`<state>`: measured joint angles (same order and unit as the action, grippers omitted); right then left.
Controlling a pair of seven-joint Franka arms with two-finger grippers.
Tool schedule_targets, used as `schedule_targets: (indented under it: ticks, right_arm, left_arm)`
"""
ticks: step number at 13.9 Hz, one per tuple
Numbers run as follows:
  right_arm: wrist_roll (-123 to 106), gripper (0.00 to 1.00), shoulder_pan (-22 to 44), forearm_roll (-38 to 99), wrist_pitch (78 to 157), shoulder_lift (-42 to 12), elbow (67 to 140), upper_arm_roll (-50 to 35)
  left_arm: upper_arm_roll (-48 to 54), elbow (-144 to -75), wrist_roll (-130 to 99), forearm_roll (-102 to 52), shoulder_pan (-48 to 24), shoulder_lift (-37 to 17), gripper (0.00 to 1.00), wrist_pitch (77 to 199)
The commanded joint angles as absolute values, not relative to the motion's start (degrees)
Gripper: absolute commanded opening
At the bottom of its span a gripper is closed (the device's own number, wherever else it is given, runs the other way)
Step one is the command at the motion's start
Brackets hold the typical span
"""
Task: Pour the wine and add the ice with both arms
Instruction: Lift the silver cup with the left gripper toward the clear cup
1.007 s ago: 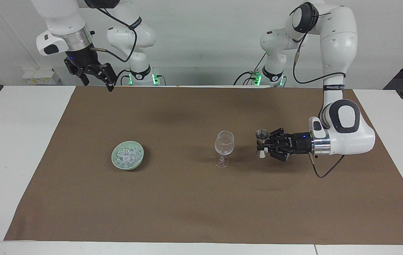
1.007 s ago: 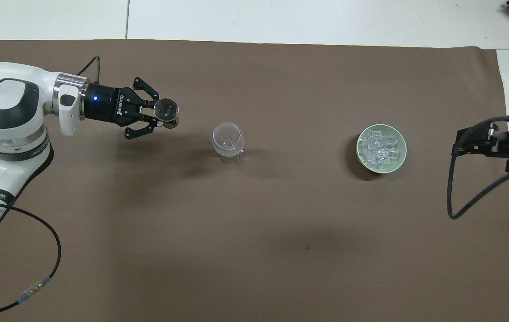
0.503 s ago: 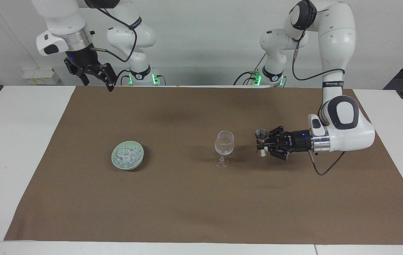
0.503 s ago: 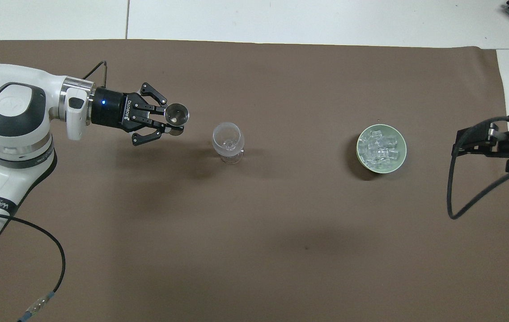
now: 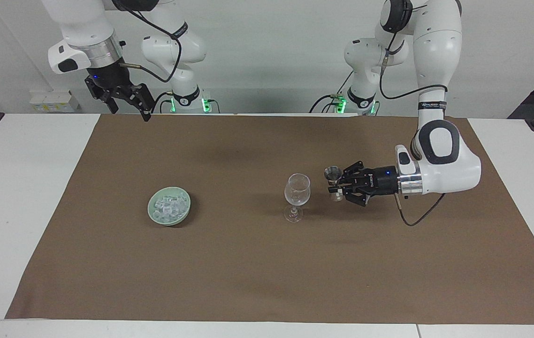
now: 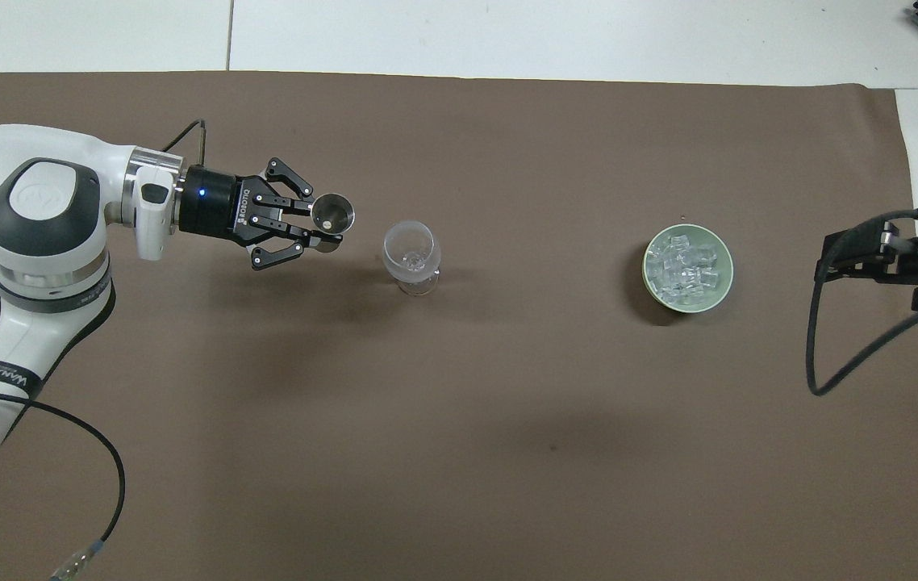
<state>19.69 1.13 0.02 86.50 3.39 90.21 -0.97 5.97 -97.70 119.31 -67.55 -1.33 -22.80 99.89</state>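
Our left gripper [image 5: 334,184], pinching the jigger [image 5: 332,173], has moved closer to the wine glass [image 5: 297,190] at frame centre, nearly ready to pour.

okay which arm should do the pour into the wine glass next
Left. The left gripper already holds the metal jigger upright beside the wine glass. The right gripper waits high up, empty.

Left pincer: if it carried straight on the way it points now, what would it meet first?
Most likely the wine glass: the left pincer, shut on the metal jigger, points level at its bowl, though depth is uncertain.
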Motion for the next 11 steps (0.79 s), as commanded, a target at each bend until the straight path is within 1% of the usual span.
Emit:
schedule_targets:
  ticks: [1, 3, 6, 9, 11]
  right_arm:
    - [18.0, 1.0, 0.4, 1.5, 87.5, 3.9, 91.0, -1.1]
    - [18.0, 1.0, 0.4, 1.5, 87.5, 4.0, 91.0, -1.1]
    - [18.0, 1.0, 0.4, 1.5, 87.5, 3.9, 91.0, -1.1]
    - [18.0, 1.0, 0.4, 1.5, 87.5, 4.0, 91.0, -1.1]
    - [18.0, 1.0, 0.4, 1.5, 87.5, 3.9, 91.0, -1.1]
  left_arm:
    - [4.8, -101.2, 118.0, -67.1, -3.2, -18.6, 0.0, 103.7]
    - [4.8, -102.6, 116.5, -66.8, -4.7, -17.0, 0.0, 105.5]
    - [4.8, -102.7, 116.1, -65.8, -5.9, -16.3, 0.0, 106.7]
    - [4.6, -104.2, 116.0, -64.6, -6.2, -14.9, 0.0, 108.0]
    - [4.5, -104.0, 113.3, -61.1, -6.8, -14.7, 0.0, 108.6]
